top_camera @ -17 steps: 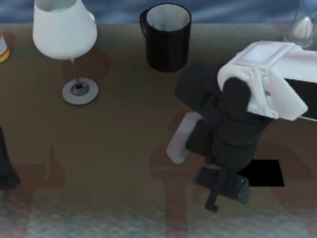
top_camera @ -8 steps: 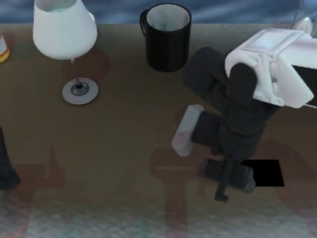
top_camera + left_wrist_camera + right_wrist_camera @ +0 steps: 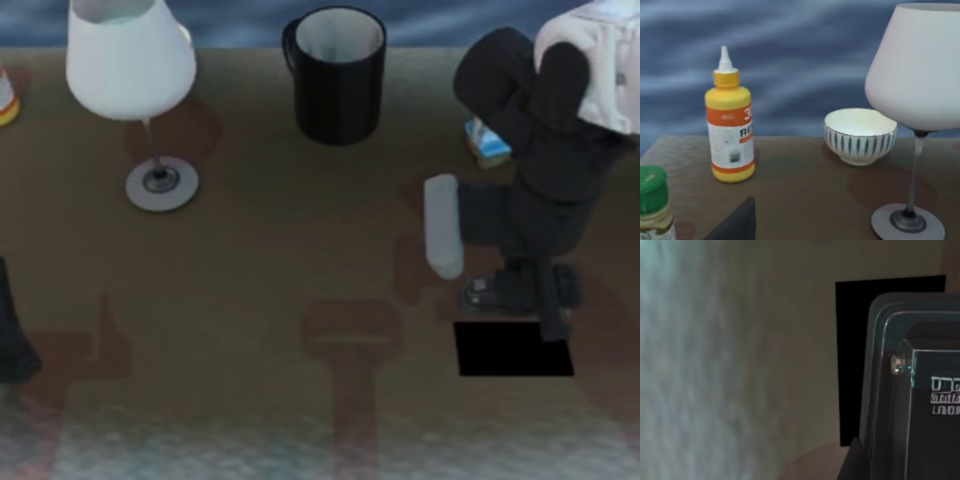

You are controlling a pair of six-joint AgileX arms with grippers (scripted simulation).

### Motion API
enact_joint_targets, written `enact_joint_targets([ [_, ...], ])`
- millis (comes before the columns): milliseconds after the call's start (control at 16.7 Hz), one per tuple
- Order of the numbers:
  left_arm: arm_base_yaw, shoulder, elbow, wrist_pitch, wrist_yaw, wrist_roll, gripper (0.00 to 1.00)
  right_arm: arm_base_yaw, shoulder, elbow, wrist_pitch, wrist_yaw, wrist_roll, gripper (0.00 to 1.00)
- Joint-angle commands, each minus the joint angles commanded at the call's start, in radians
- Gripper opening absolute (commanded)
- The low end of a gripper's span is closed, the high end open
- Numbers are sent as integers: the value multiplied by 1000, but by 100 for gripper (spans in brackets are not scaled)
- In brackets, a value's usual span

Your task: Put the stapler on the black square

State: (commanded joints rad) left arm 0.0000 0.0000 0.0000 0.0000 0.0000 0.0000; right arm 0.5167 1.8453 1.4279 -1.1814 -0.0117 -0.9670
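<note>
The dark grey stapler point(image 3: 490, 292) hangs crosswise in my right gripper point(image 3: 535, 297), which is shut on it. It sits just beyond the far edge of the black square point(image 3: 515, 348), which lies flat near the table's front right and is fully uncovered. In the right wrist view the stapler point(image 3: 920, 390) fills the right side of the frame close up, with the black square point(image 3: 852, 360) beside and partly behind it. My left gripper point(image 3: 10, 335) is parked at the table's left edge; only one dark fingertip point(image 3: 737, 225) shows in the left wrist view.
A tall black mug point(image 3: 338, 75) stands at the back centre. A large white wine glass point(image 3: 130, 60) stands at the back left on its foot point(image 3: 160, 185). A blue-and-white brush point(image 3: 487, 145) lies under my right arm. A yellow bottle point(image 3: 730, 135), a striped bowl point(image 3: 860, 135) and a green-capped jar point(image 3: 652, 200) are at far left.
My right arm has swung right and toward the back, carrying the stapler with it. The black square is now fully exposed, and the brush has come into sight. The left arm is still.
</note>
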Motion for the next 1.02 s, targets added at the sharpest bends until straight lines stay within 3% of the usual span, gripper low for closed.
enact_joint_targets([
  [240, 0, 0, 0, 0, 0, 0, 100, -72, -6, 20, -9, -2, -144, 0],
  [660, 0, 0, 0, 0, 0, 0, 100, -74, -2, 6, 9, -2, -150, 0],
  [1020, 0, 0, 0, 0, 0, 0, 100, -75, 69, -149, 243, -2, -145, 0],
])
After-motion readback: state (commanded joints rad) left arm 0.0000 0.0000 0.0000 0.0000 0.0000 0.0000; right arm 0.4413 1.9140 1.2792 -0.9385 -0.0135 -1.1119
